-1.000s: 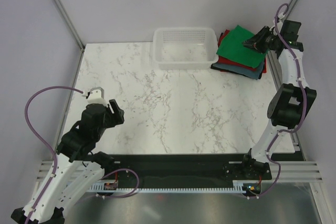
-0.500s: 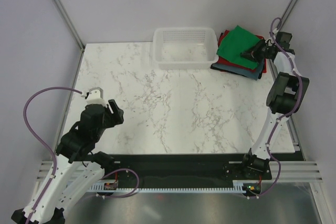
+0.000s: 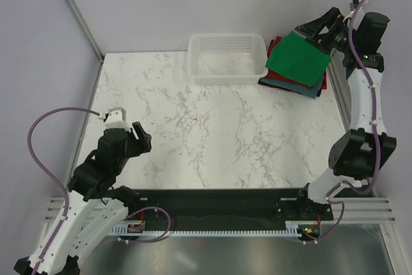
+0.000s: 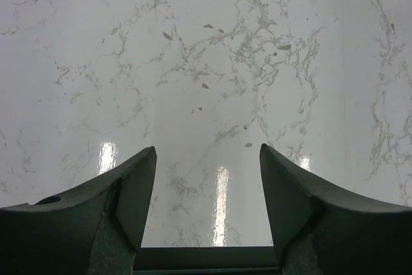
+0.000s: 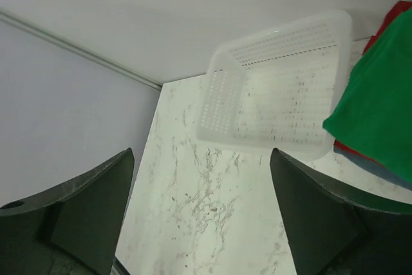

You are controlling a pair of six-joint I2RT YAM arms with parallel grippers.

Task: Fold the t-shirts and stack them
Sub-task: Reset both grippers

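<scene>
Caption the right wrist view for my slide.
Open right gripper faces the white mesh basket, green t-shirt at frame right.

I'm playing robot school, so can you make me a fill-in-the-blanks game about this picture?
The bright green folded cloth t-shirt lies on ___ of the stack of folded shirts. The white mesh plastic basket beside it is ___. The jaws of the right gripper stand ___, holding nothing.
Missing words: top; empty; open.

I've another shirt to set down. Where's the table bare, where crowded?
Bare: the table between the basket and the near edge, rightward of the left end effector. Crowded: the far right corner, where the t-shirts stack beside the basket.
</scene>
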